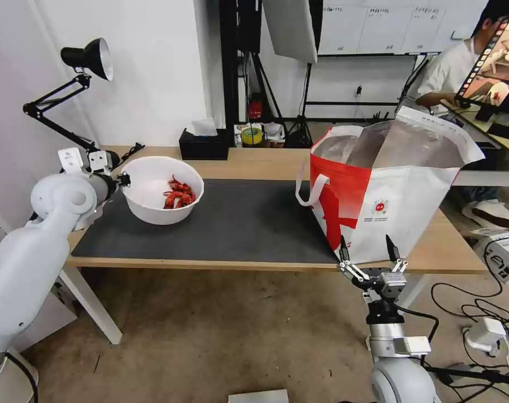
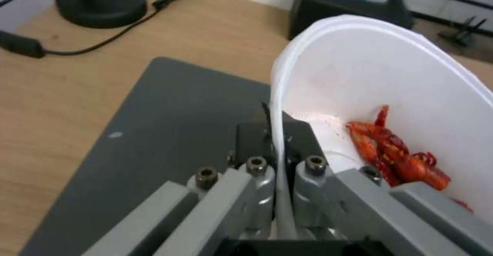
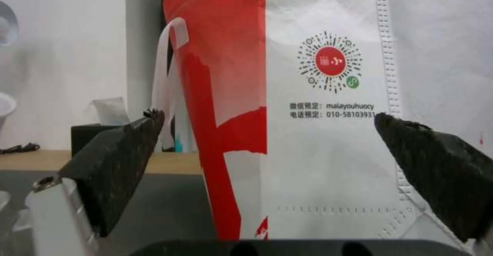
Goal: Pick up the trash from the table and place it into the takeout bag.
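Observation:
A white bowl (image 1: 153, 193) holding red shells (image 1: 178, 195) is held up in the air over the left part of the dark grey mat (image 1: 237, 224) on the table (image 1: 265, 162). My left gripper (image 1: 121, 180) is shut on the bowl's left rim; in the left wrist view the thin white rim (image 2: 281, 140) runs between the closed fingers (image 2: 259, 171), with the red shells (image 2: 395, 155) inside. The red-and-white takeout bag (image 1: 377, 201) stands open at the table's right end, foil lining showing. My right gripper (image 1: 367, 253) hangs open just before the table's front edge, facing the bag's side (image 3: 329, 94).
A black tissue box (image 1: 204, 144) sits at the table's back edge, and a black desk lamp (image 1: 86, 61) stands at the back left, its base and cable (image 2: 98, 1) beside the mat. Cables and a power strip (image 1: 489, 330) lie on the floor at right.

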Robot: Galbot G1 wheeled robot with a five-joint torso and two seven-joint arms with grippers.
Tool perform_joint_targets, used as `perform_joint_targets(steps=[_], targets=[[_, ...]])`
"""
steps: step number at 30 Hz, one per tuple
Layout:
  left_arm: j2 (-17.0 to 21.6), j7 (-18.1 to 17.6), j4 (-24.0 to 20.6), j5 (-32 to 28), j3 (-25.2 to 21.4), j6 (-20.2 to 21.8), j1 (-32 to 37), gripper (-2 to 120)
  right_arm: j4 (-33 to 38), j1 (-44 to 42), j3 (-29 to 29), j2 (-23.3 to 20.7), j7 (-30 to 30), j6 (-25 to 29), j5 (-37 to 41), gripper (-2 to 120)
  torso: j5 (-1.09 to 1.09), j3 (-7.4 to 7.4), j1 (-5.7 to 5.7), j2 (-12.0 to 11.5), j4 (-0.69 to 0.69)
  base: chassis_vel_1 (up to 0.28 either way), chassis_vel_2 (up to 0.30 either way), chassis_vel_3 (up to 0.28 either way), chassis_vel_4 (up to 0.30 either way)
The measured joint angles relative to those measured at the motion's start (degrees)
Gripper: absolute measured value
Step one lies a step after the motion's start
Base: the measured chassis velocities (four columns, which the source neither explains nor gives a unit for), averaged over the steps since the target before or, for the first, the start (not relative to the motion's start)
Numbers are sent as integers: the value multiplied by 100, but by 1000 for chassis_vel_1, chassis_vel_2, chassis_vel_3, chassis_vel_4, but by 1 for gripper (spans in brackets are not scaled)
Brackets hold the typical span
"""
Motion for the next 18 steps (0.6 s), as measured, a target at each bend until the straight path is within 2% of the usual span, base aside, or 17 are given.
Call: perform_joint_targets(steps=[7,18], targets=[[80,-446,-359,-672,227,-1,-333,0,6,23,0,2,0,-1,-1,100,0,0,0,1,0,0,0,0,0],[178,-967,-609,-1609,542,-2,-1032,0,-19,26,-5,37,-1,-1,-1,100,0,-1,0,1,0,0,0,0,0]])
